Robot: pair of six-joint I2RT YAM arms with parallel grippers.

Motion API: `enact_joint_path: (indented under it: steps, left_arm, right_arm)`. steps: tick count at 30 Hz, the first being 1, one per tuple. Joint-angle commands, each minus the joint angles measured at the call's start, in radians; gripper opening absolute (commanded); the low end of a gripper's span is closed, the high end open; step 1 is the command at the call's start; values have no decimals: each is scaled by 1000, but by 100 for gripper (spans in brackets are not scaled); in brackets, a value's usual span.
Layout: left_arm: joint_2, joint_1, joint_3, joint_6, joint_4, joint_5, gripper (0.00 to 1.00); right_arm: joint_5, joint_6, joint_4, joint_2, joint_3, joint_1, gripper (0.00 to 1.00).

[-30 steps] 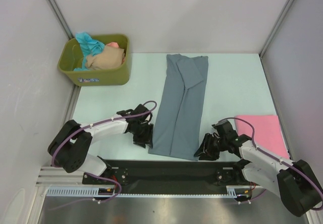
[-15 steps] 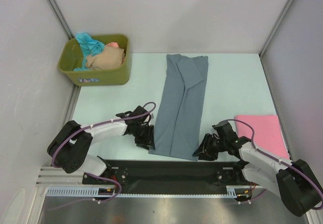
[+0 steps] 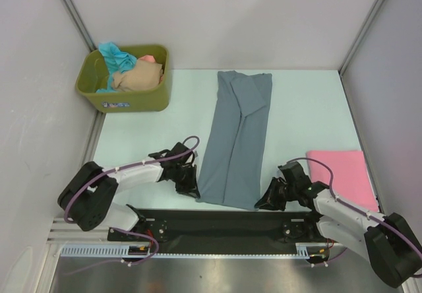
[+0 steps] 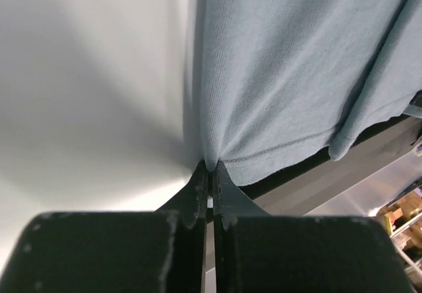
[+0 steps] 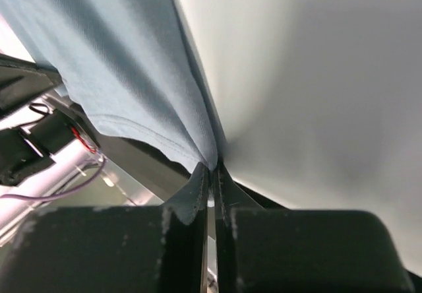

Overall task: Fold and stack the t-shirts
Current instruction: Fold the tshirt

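Pinching the grey-blue t-shirt (image 3: 236,141) by its two near-edge hem corners, left jaws and right jaws both clenched, I expect an even lift for folding; the pink t-shirt (image 3: 343,174) lies folded at the right edge of the tabletop (image 3: 310,101).

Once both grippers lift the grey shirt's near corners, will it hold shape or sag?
Likely sags: the grey shirt is thin knit, puckering where the left gripper and right gripper pinch its hem. Probably light, so the far end should drag easily across the smooth table.
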Motion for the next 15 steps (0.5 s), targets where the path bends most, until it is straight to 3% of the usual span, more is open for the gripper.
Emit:
enact_joint_path:
  steps: [1,9,15]
  left_arm:
    - [-32,-26,-77,-30,-63,-109,1]
    - [-236,-93,-67,-148,-146,-96,0]
    - [-167,-66,228,-99,-258,-132,0]
  right_arm:
    - [56,11,-92,-55,-15,47,0]
    - [96,46,-306,-308,52,74,0]
    - [9,-120,-316,-138,262,-129,0]
